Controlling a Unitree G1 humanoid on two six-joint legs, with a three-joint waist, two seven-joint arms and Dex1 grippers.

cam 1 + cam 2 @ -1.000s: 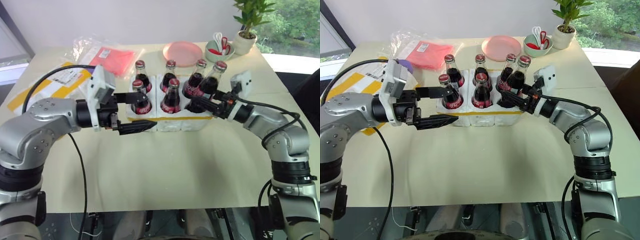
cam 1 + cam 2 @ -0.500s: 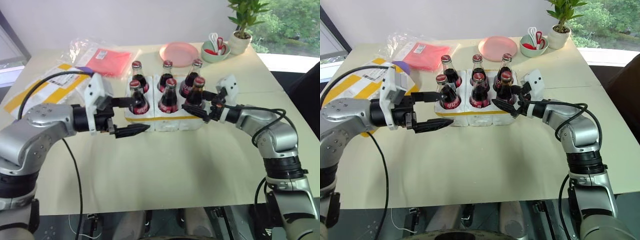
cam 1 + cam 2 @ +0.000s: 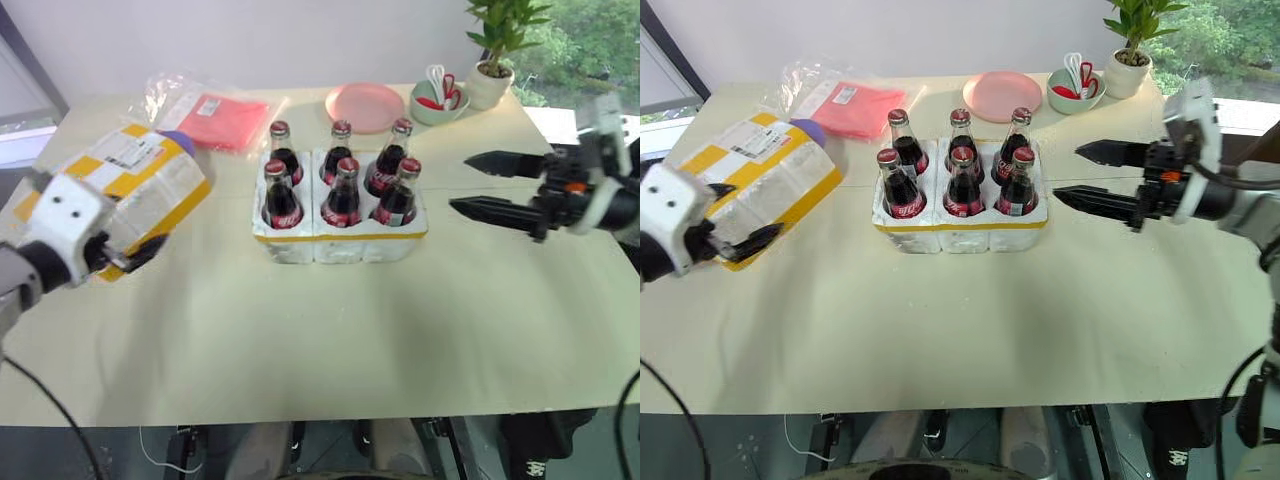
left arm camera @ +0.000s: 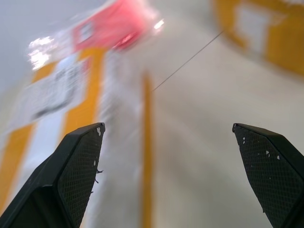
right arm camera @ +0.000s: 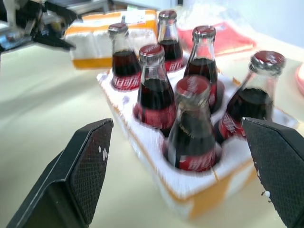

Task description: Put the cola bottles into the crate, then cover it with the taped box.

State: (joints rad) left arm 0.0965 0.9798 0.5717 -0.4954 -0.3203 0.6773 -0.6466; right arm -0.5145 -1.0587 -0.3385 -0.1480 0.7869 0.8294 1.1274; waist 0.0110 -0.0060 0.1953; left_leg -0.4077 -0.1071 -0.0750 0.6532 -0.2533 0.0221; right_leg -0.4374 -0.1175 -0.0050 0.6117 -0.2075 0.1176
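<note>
Six cola bottles [image 3: 341, 185] upright in crate [image 3: 340, 240]; both grippers' jaws spread wide, empty.

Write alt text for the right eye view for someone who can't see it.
Six cola bottles stand in a white foam crate mid-table. The taped box lies to the robot's left, by the open left tool. The open right tool hovers on the crate's other side, empty.

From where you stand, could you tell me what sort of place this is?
Probably an office or lab tabletop by a window: a cream table with a potted plant, a taped box bearing a shipping label, and greenery outside.
</note>
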